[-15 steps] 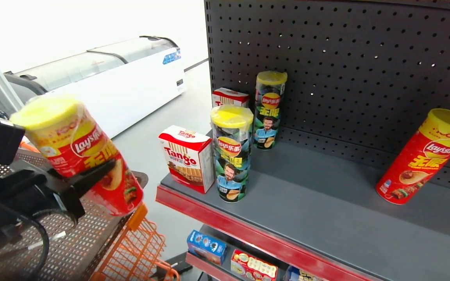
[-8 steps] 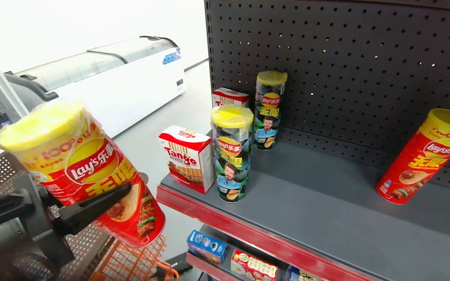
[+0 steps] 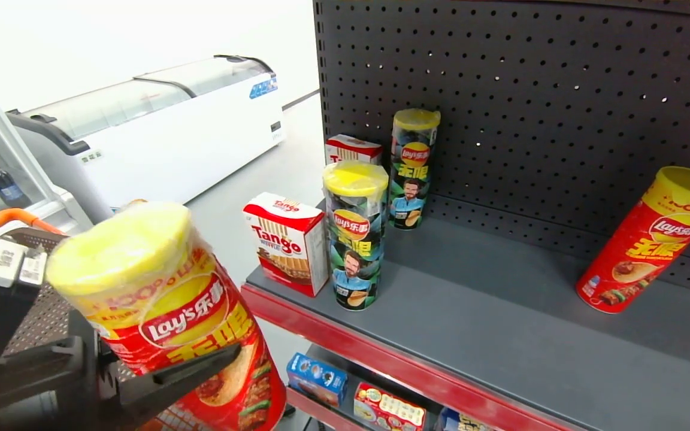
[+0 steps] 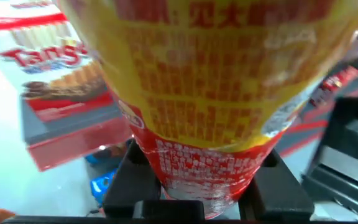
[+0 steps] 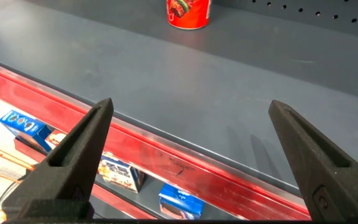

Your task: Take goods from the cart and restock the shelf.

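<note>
One red cardboard chip can with a yellow plastic lid (image 3: 171, 311) is clamped between the black fingers of the left gripper (image 4: 204, 196), which are closed around the lower half of its body. It is held low at the robot's left, near the dark perforated tray of the orange-handled cart (image 3: 39, 299) and well apart from the shelf. Its long axis is tilted: the lid is uppermost and leans to the left, away from the shelf, while the base points down and to the right.

The grey metal shelf board with a red front edge (image 3: 501, 335) lies to the right of the held can and farther forward. At its left end two dark blue-green chip cans (image 3: 354, 233) are stood upright, one behind the other, with two red-and-white wafer boxes (image 3: 288, 242) just beside them. Far to the right a second red chip can (image 3: 650, 239) is set against the black pegboard back (image 3: 530, 90). A wide bare stretch of board is left between these groups.

The right gripper (image 5: 191, 109) is spread wide and empty, and is hung over the red front edge, facing the bare board. It is the nearer of the two to that gap, yet the load is carried by the left arm.

It is judged that the placing has not yet been begun. The coming move is expected to be a carry rightward and forward. The base would have to be lifted clear of the red edge and the can's axis brought upright. The nearer dark can could be knocked if the path is kept too far left.
</note>
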`<state>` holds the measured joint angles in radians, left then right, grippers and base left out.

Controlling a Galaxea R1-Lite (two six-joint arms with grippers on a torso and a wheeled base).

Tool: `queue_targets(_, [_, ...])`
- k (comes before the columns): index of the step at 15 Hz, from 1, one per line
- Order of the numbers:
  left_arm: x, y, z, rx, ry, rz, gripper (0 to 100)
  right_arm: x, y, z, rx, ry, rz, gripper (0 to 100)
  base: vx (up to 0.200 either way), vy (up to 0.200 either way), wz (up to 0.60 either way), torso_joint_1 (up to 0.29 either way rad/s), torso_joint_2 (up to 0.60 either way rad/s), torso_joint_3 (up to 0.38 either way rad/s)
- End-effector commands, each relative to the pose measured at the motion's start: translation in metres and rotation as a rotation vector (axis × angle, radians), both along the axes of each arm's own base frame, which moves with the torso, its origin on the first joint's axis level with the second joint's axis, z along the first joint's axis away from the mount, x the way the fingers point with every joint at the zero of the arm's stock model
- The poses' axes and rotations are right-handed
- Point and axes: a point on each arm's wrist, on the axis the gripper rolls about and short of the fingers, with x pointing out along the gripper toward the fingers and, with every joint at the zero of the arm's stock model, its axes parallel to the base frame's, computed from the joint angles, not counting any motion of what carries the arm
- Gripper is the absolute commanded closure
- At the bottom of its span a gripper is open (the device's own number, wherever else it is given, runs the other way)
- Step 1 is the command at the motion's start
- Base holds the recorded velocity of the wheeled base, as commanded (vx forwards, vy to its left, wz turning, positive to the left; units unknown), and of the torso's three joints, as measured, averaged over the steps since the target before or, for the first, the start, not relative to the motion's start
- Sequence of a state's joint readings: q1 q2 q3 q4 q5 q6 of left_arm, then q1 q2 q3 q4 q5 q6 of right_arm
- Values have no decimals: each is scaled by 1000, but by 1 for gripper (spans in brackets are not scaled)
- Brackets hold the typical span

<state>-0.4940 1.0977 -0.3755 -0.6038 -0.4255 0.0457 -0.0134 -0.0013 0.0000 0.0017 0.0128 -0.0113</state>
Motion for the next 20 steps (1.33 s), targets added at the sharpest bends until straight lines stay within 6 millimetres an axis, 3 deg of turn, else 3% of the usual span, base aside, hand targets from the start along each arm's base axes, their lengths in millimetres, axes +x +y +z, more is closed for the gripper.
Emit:
queue_targets(1, [-4,-6,1,12,16,-58,100,0,0,0,-1,1,1,0,0,0,0,0,0,0])
queue_targets(5, [-5,-9,1,14,20,-98,100,0,0,0,1,1,1,0,0,0,0,0,0,0])
queue_targets(11, [11,-13,2,52,4,-78,100,0,0,0,-1,1,1,0,0,0,0,0,0,0])
queue_targets(20, [11,-12,1,53,9,-69,100,0,0,0,-1,1,1,0,0,0,-67,0,1,0])
